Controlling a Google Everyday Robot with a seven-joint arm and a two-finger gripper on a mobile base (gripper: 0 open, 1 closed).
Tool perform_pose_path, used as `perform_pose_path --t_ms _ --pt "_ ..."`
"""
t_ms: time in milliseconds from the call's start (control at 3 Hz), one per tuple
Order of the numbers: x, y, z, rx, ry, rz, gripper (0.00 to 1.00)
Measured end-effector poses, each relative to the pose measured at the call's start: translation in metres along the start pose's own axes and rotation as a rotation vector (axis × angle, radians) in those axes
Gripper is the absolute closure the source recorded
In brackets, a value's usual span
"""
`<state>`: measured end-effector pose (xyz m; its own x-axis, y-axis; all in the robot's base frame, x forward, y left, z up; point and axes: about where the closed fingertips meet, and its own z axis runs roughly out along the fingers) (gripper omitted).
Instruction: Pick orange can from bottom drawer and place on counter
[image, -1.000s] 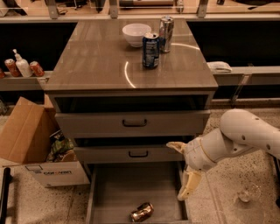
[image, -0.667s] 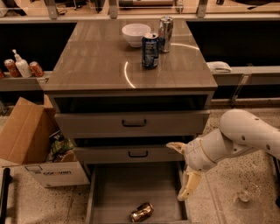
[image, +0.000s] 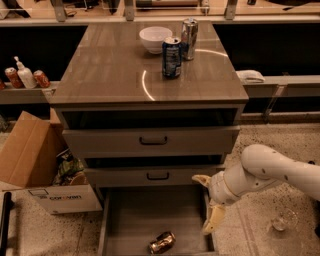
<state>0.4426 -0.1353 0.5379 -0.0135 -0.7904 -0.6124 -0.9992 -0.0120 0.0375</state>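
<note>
The gripper (image: 201, 205) hangs at the right side of the open bottom drawer (image: 102, 225), just under the front of the middle drawer (image: 158, 176). Its two pale fingers are spread wide, one pointing left along that drawer front and the other down toward the drawer's right wall. It holds nothing.

The orange can (image: 162, 242) lies on its side on the drawer floor, below and to the left of the gripper, close to the drawer's front edge and apart from both fingers. The pick has not begun.

I'd say the can itself is the main worry. On its side, with a crumpled body, it could get pushed across the bare floor if one finger touches it before the other. The gripper also sits tight against the right wall, with the middle drawer jutting out just above it. A careless swing left or a lift straight up could catch a finger on either one.

The counter (image: 115, 65), well above the gripper, carries a blue can (image: 171, 57), a silver can (image: 189, 39) and a white bowl (image: 155, 39) toward the back. Setting the can down too far in could knock one over, so the open front half looks safer.
</note>
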Motion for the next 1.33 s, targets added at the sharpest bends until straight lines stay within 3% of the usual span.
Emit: perform_pose_path --t_ms 333,667,1000,1333 --pt "0.038 -0.006 0.042 -0.010 0.017 0.011 0.00" --pt "0.065 -0.012 0.084 -0.049 -0.012 0.004 0.00" --pt "0.080 -0.017 0.133 -0.097 -0.086 0.011 0.00" --pt "0.080 -0.017 0.133 -0.097 -0.086 0.010 0.00"
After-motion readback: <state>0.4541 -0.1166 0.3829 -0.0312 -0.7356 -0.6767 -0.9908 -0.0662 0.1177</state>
